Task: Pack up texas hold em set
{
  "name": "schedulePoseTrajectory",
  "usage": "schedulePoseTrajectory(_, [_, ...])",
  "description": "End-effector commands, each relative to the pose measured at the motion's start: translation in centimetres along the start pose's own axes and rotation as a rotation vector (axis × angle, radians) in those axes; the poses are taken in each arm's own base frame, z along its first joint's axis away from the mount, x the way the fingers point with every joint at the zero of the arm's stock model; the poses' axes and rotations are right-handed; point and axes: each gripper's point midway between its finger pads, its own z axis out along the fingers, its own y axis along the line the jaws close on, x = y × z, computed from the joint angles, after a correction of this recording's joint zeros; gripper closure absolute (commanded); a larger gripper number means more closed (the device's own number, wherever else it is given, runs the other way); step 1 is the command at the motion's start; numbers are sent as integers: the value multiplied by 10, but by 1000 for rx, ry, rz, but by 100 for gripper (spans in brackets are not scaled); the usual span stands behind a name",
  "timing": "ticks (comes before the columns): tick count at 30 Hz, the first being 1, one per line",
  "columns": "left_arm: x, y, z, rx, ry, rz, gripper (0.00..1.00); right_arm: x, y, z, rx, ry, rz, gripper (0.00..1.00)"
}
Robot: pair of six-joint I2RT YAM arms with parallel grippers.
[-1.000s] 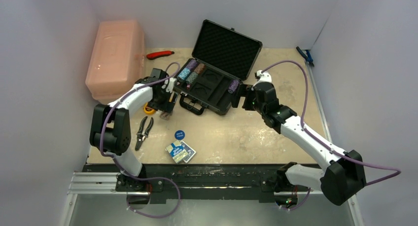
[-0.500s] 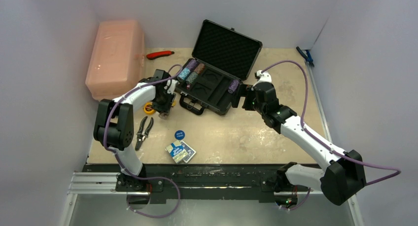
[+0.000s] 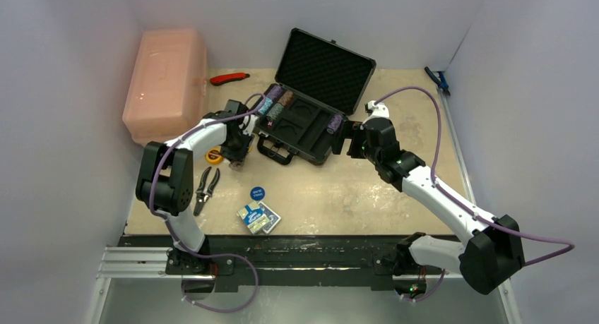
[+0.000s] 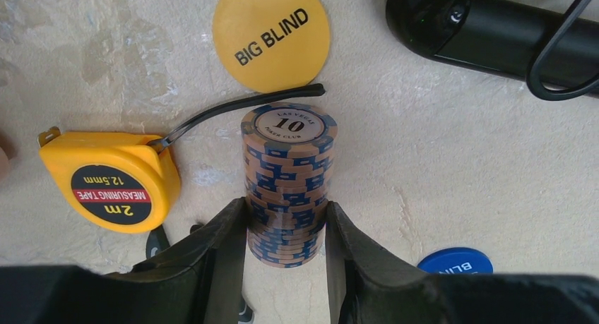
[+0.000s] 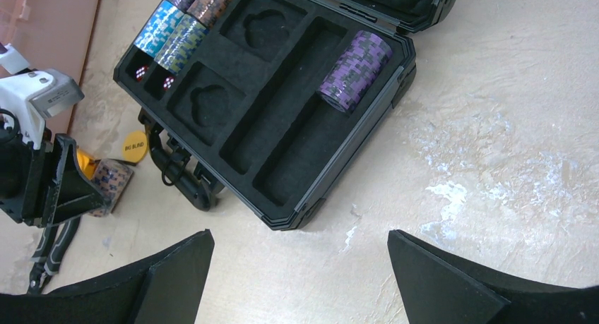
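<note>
Top external view: nearest the arm bases lies the deck [image 3: 258, 218], with the blue disc [image 3: 258, 193] just beyond it and black pliers [image 3: 206, 190] to their left. Farther in, the left gripper [image 4: 285, 211] points down at the table [image 3: 353, 190], just left of the case's handle [image 3: 274, 153]. Its wrist camera shows both fingers [image 4: 226, 260] pressed against opposite sides of a tan stack [image 4: 288, 169] of chips. The end chip is marked 10, and the stack lies tipped over on the table. The jaws are clamped on its near half. A yellow tape measure [image 4: 106, 183] lies just left of the stack. A yellow disc [image 4: 270, 36] reading BIG BLIND lies just beyond the stack, not touching it.

The right gripper [image 5: 298, 236] hangs just off the case's right end, its jaws wide apart with only bare table between them.

The case [image 5: 282, 162] sits mid-table, open, with its lid [image 3: 325, 66] leaning back toward the far wall. In the foam tray, a purple stack [image 5: 355, 70] lies on its side in the rightmost trough. Four other stacks [image 5: 166, 31] lie packed at the far left end, with two dice [image 5: 140, 71] beside them.

Farthest off, a red cutter [image 3: 229, 78] lies left of the lid and a pink box [image 3: 166, 84] stands by the left wall. A blue-handled tool [image 3: 438, 80] lies in the far right corner.
</note>
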Motion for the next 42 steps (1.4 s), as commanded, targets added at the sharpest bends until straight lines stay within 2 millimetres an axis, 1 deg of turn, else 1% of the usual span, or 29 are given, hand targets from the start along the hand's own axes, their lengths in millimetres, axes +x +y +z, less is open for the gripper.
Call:
schedulePoseTrajectory(1, [-6, -17, 0, 38, -5, 3, 99, -13, 7, -5, -33, -49, 0, 1])
schedulePoseTrajectory(8, [0, -34, -3, 55, 9, 2, 100, -14, 7, -6, -33, -54, 0, 1])
schedulePoseTrajectory(11, [2, -43, -8, 64, 3, -6, 100, -14, 7, -7, -33, -54, 0, 1])
schedulePoseTrajectory(17, [12, -81, -15, 160, -18, -51, 100, -15, 8, -9, -37, -52, 0, 1])
schedulePoseTrajectory(23, [13, -117, -27, 196, -31, -24, 100, -13, 8, -7, -37, -43, -1, 1])
schedulePoseTrajectory(26, [15, -132, -27, 210, -19, -37, 100, -13, 7, -7, -33, -43, -1, 1])
schedulePoseTrajectory(29, [18, -149, -23, 229, -18, -32, 100, -13, 7, -7, -28, -41, -2, 1])
schedulePoseTrajectory(31, [20, -157, -21, 222, -18, -23, 100, -13, 6, -6, -25, -36, -4, 1])
schedulePoseTrajectory(35, [23, -165, -15, 191, -15, -28, 100, -11, 6, -4, -21, -25, -6, 1])
schedulePoseTrajectory(42, [29, -174, -9, 186, -29, -16, 100, -10, 5, 0, -10, -14, -9, 1])
